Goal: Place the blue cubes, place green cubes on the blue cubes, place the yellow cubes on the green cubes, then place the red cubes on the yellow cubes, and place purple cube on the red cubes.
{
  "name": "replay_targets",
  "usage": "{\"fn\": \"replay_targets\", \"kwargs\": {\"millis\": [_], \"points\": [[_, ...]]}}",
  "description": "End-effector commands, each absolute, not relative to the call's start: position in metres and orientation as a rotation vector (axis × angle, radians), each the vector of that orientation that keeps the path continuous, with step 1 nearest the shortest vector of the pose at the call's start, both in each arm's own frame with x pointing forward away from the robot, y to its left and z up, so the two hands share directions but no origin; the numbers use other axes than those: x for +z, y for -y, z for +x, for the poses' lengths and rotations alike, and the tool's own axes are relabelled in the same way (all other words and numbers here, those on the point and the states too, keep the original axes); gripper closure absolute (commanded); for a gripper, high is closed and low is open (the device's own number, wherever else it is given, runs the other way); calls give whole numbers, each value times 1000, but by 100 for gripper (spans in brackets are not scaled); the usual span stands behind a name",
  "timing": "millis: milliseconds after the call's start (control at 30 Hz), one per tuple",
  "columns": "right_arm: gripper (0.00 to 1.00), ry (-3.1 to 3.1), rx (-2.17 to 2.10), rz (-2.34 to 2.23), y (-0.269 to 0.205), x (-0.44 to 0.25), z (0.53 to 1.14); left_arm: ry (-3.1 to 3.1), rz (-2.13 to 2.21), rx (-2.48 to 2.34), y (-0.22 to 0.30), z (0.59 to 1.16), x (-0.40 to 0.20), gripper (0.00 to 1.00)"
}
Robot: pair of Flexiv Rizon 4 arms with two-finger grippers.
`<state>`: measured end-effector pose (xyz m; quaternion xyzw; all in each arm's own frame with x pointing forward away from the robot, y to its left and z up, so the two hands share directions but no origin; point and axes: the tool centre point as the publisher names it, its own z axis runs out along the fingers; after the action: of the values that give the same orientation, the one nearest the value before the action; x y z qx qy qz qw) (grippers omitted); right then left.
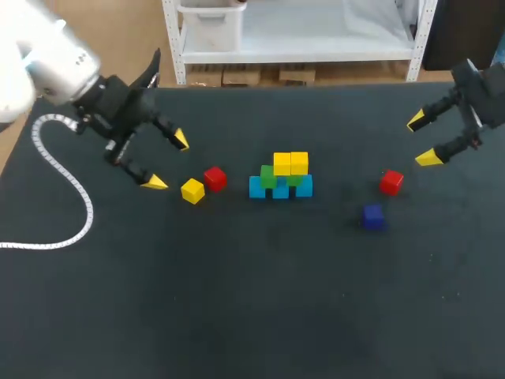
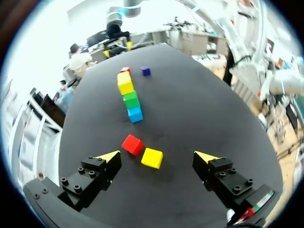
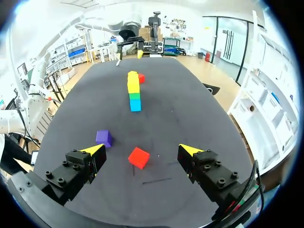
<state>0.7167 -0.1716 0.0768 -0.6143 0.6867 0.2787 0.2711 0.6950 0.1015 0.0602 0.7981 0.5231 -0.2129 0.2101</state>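
Table (image 1: 252, 316) — black matte top, soft even light.

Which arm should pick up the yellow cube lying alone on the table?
Probably the left. The left gripper is open right beside the loose yellow cube, while the right gripper sits beyond the stack, near a red cube.

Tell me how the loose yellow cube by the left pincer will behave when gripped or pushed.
The yellow cube looks rigid with flat faces, so it probably slides rather than rolls on the table. Small and blocky, it is likely light. The red cube beside it might get nudged by a push.
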Motion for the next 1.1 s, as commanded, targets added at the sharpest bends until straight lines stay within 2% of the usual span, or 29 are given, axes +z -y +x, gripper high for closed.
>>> {"fn": "replay_targets", "kwargs": {"millis": [33, 433, 1100], "points": [[0, -1848, 753, -1654, 171, 76, 717, -1280, 2537, -610, -81, 729, 49, 0], [0, -1848, 753, -1654, 171, 76, 717, -1223, 2673, -545, -81, 731, 20, 0], [0, -1848, 753, -1654, 171, 76, 717, -1370, 2555, -567, -95, 699, 0, 0]]}}
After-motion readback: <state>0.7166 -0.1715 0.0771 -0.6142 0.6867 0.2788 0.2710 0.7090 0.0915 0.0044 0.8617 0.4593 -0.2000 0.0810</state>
